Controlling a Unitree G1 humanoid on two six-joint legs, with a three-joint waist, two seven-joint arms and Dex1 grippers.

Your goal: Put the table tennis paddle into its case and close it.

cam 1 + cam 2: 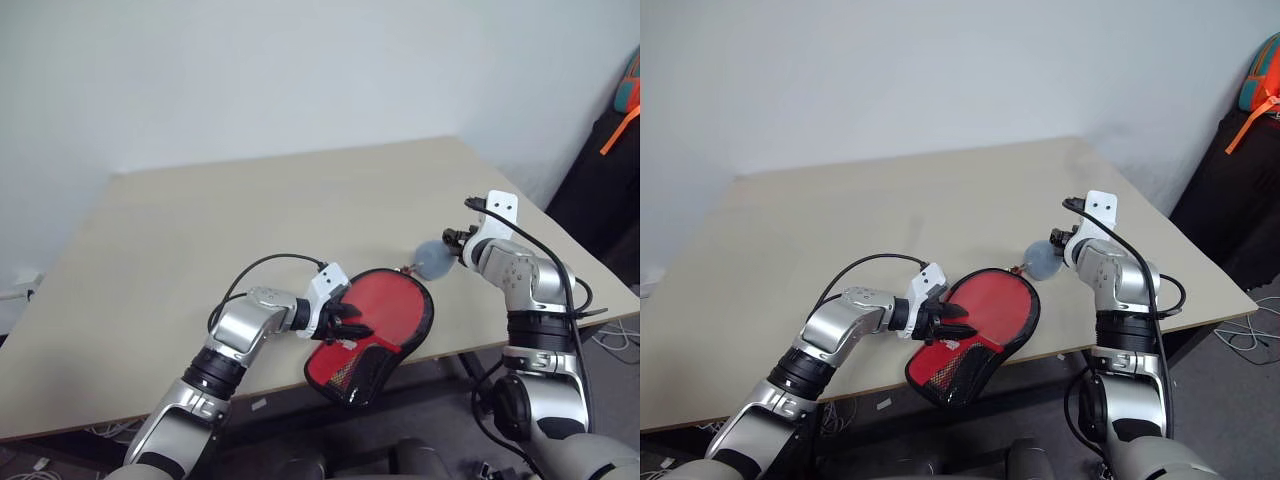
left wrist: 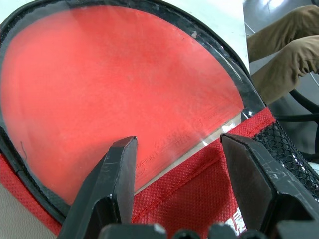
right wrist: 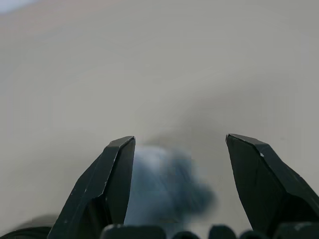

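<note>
A red case [image 1: 372, 330] with black edging lay at the near edge of a beige table [image 1: 200, 230], its dark mesh narrow end hanging past the edge. The table tennis paddle's [image 2: 109, 89] red face showed inside it. The left gripper [image 1: 345, 322] rested over the case, its 2 fingers spread. The right gripper [image 3: 177, 149] hovered above the table with fingers spread, a blurred grey-blue tuft [image 1: 434, 262] between them.

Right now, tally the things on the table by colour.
Red: 2, the case and the table tennis paddle inside it
Grey-blue: 1, the fluffy ball
Total: 3
</note>
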